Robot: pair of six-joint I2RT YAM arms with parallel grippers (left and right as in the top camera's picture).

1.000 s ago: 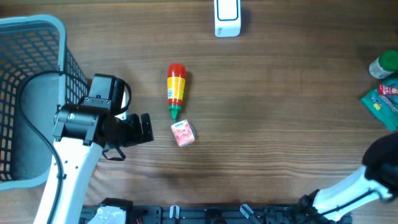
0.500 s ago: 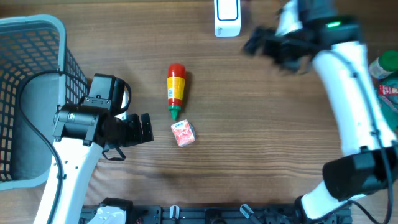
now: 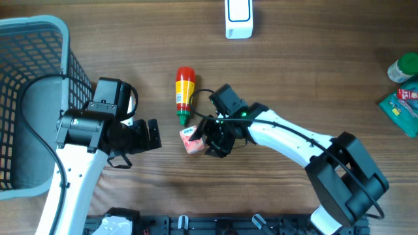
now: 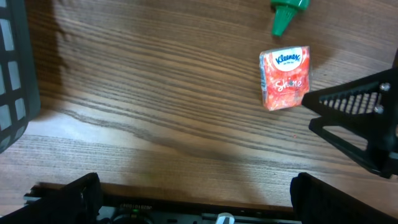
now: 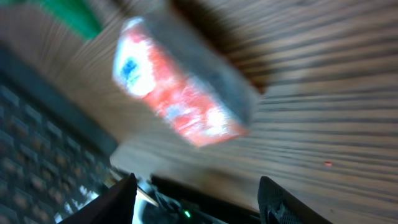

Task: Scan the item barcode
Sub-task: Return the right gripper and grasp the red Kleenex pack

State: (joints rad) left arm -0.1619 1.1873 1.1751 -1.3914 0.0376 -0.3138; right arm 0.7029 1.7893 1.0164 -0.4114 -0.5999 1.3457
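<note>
A small red Kleenex tissue pack lies flat on the wooden table, just below the green tip of a red sauce bottle. My right gripper sits low right beside the pack's right side, its jaws apart. In the right wrist view the pack lies blurred just ahead of my right gripper, with nothing between the fingers. My left gripper hovers open to the left of the pack, apart from it. A white scanner stands at the table's far edge.
A blue mesh basket fills the left side behind my left arm. Green packets and a green-lidded jar lie at the far right edge. The right gripper's black finger shows in the left wrist view next to the pack.
My right arm has swung in from the far right, passed by the scanner, and come down beside the tissue pack, its jaws narrowing. The left arm has not moved.
</note>
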